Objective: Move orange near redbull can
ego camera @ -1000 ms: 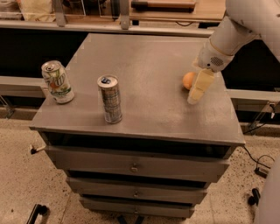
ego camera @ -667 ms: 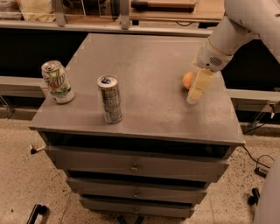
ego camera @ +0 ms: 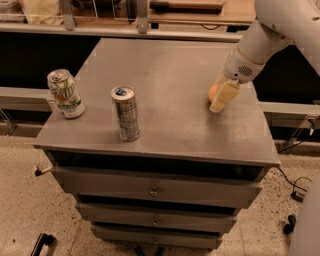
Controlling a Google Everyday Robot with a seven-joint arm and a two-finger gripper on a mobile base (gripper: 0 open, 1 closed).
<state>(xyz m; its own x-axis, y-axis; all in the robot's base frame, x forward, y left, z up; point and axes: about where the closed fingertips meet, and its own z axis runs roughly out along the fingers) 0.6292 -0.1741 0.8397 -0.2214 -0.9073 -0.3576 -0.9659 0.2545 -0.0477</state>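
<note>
The orange (ego camera: 213, 91) lies on the right part of the grey cabinet top (ego camera: 170, 75), mostly hidden behind my gripper. My gripper (ego camera: 220, 98) hangs from the white arm (ego camera: 270, 35) that comes in from the upper right, and it is down at the orange, close over the surface. The redbull can (ego camera: 125, 113), tall, slim and silver-grey with a blue tab, stands upright near the front edge, left of centre, well apart from the orange.
A shorter white-and-green soda can (ego camera: 65, 93) stands near the cabinet's left edge. Drawers (ego camera: 154, 190) sit under the top. A counter with shelving (ego camera: 150, 15) runs behind. Cables (ego camera: 295, 187) lie on the floor at the right.
</note>
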